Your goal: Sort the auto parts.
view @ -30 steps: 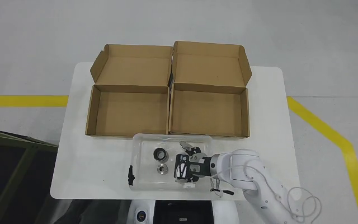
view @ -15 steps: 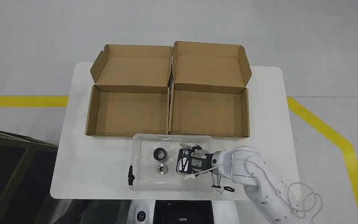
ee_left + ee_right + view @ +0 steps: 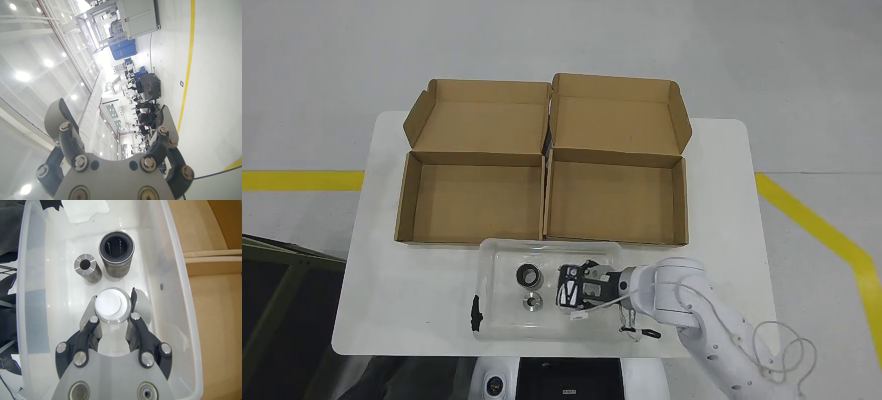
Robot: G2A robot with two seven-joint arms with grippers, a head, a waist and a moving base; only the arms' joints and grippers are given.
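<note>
My right gripper [image 3: 113, 300] is down inside the clear plastic bin [image 3: 175, 256], shut on a white round part [image 3: 111, 306] that stands upright between its fingers. Just beyond it stand a dark linear bearing [image 3: 116, 255] and a smaller steel sleeve [image 3: 87, 267], both upright and apart from the gripper. From above, the right gripper [image 3: 564, 288] sits in the bin [image 3: 492, 262], right of the bearing [image 3: 529, 274] and the sleeve [image 3: 532, 302]. My left gripper [image 3: 113, 113] is open, holds nothing and faces the room.
Two open cardboard boxes, a left one [image 3: 470, 205] and a right one [image 3: 614, 205], lie side by side behind the bin, flaps raised at the back. A small black patch is on the bin's left end wall.
The right arm has shifted slightly back toward the boxes and its wrist has levelled. Its fingers have drawn in around the white part.
</note>
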